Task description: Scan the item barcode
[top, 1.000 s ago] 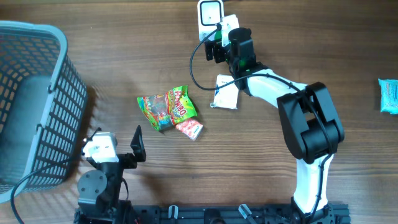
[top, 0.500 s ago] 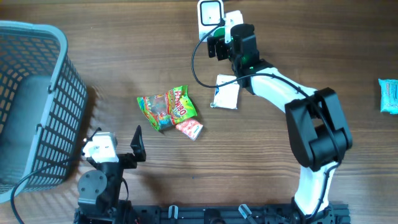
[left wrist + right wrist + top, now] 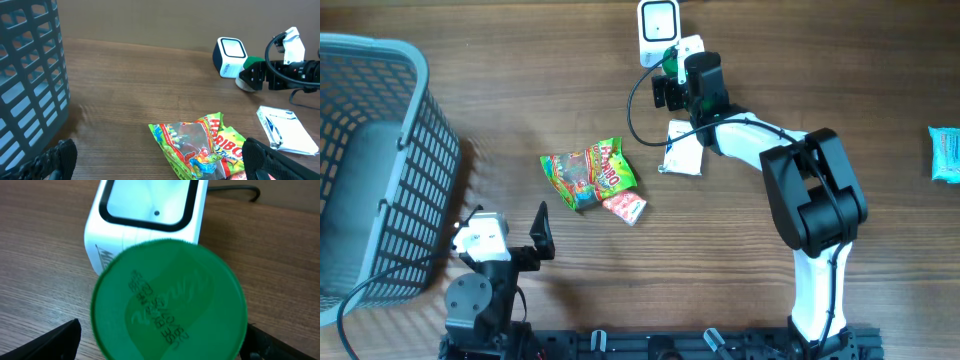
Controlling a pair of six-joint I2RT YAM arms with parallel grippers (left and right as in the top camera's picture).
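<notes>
Left claw (image 3: 159,156): fingers wide apart, holding nothing, raised above the table (image 3: 520,60), with the grey basket (image 3: 410,60) on its left side.

Sweet bag (image 3: 590,170): green, lying flat mid-table, with "HARIBO" legible in red. A small red-and-white sachet (image 3: 625,207) lies against its lower right corner; its print is too small to read.

White flat packet (image 3: 685,152): lies just beside the right arm and carries a line drawing but no legible words.

Scanner (image 3: 658,20): white block with a dark-framed window, at the far edge. A dark mark on its side wall cannot be made out.

Right claw (image 3: 160,347): jaws at full spread around the green-lidded tub (image 3: 167,300), seemingly gripping its sides, directly before the scanner window. The lid print (a stamp, turned askew) is not legible.

Step in hand, as judged: presenting the code. No barcode shows, so it is probably on the wall or base. The wrist should roll the tub slowly until that face squares to the window, then hold steady, near but not touching, clear of the cable (image 3: 635,110).

Blue packet (image 3: 945,153): far right edge, well apart from everything else.
</notes>
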